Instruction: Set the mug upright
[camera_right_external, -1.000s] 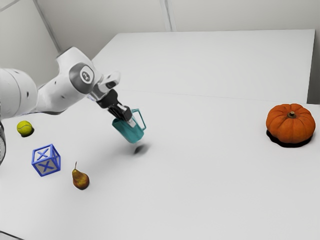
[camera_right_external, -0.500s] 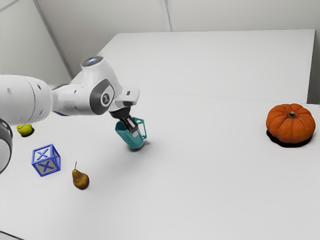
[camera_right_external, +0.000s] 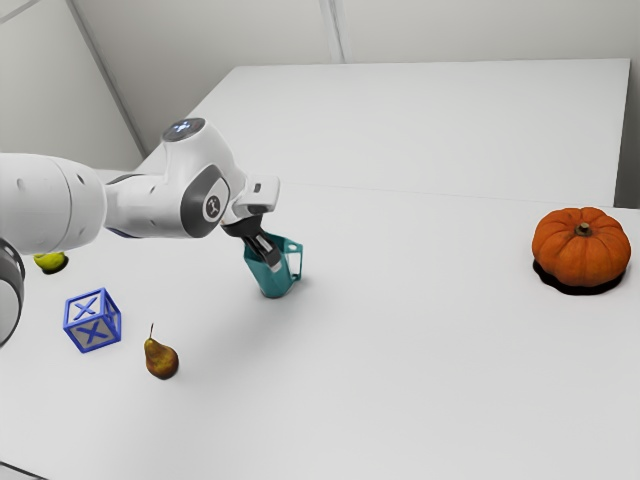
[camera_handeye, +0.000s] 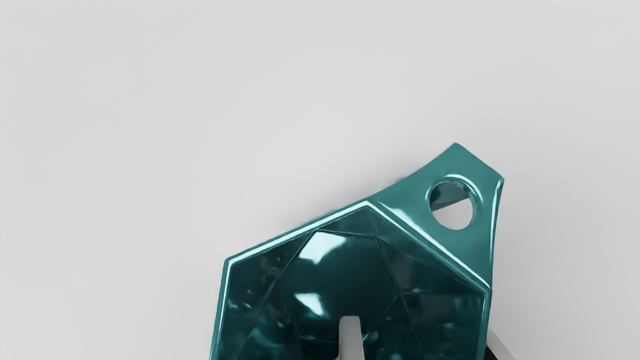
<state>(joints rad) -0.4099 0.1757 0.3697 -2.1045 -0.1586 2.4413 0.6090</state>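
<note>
Mug (camera_right_external: 276, 285) near upright on the table (camera_right_external: 400, 380), just under your gripper (camera_right_external: 270, 264), its wall between your wide-set fingers, one inside, one outside, pear (camera_right_external: 161, 359) and cube (camera_right_external: 92, 321) toward the exterior view's left, pumpkin (camera_right_external: 581, 250) well off to its right

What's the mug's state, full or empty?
Empty: the wrist view looks down into the mug, and its faceted inner floor shows bare, with no contents.

Yellow-green ball (camera_right_external: 50, 263) partly hidden behind the arm (camera_right_external: 50, 205), mug (camera_handeye: 350, 280) cut off by the wrist view's edge.
</note>
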